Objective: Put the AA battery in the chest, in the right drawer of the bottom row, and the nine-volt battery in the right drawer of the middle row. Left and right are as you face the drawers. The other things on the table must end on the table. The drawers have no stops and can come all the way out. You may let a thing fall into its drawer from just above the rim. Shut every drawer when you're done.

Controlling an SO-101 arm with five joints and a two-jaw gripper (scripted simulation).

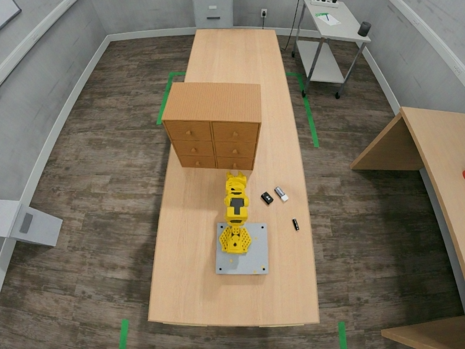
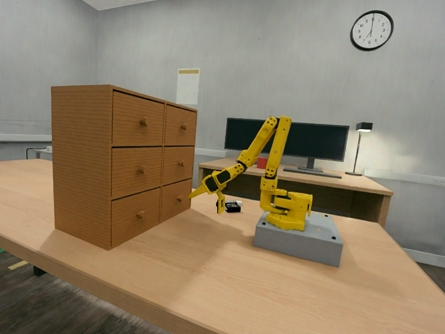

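The chest (image 1: 212, 100) stands across the table (image 1: 228, 52), 6 drawers in 3 rows of 2, all fronts flush with the carcass — none drawn out. The bottom-right drawer (image 1: 234, 163) and the middle-right drawer (image 1: 235, 149) are both shut, knobs facing the arm.

The yellow arm rises from its grey base plate (image 1: 259, 263) and reaches toward the chest. The gripper (image 1: 236, 175) hangs in the air just in front of the bottom-right drawer, close to its knob but not touching it in the exterior view (image 2: 210, 198). Its jaws stand partly apart, 1 finger pointing at the drawer front and the other angled down; nothing lies between them.

The nine-volt battery (image 1: 267, 197) lies flat on the table to the right of the arm's forearm, apart from the gripper. Just beside it, further right, lies a small silver-and-white block (image 1: 281, 193). The AA battery (image 1: 295, 224) lies on the table nearer the right edge, level with the front of the base plate — well apart from the chest.
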